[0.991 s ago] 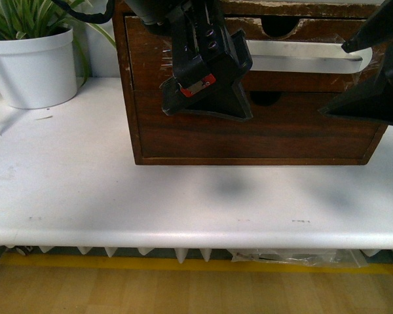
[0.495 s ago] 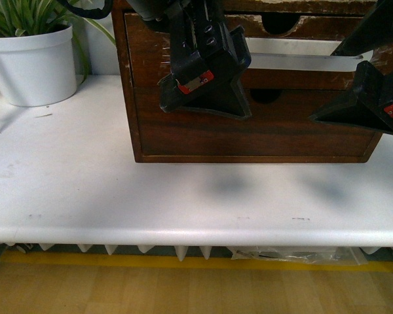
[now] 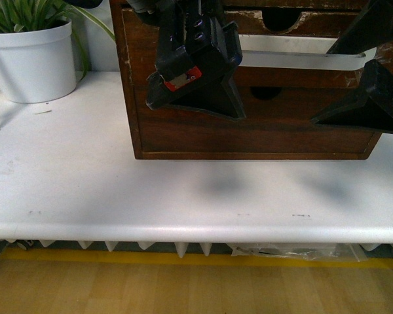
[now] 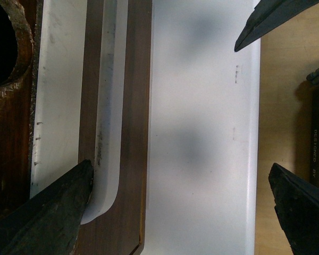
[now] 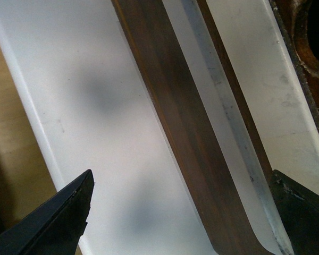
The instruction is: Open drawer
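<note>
Before the drawer [image 3: 314, 77] with its white handle [image 3: 295, 61], left jaws and right jaws gape wide, clasping nothing.

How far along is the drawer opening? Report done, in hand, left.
Done: both arms are at the drawer, the left claw and right claw open near opposite ends of its white handle. In hand: the grip; each claw straddles the handle, not shut on it. Left: clamp and pull; the drawer looks level with the lower drawer front, so unopened.

dark brown wooden drawer [image 3: 295, 78], rough chipped edge; smooth white plastic handle [image 3: 295, 60]; matt white table [image 3: 85, 163]
</note>
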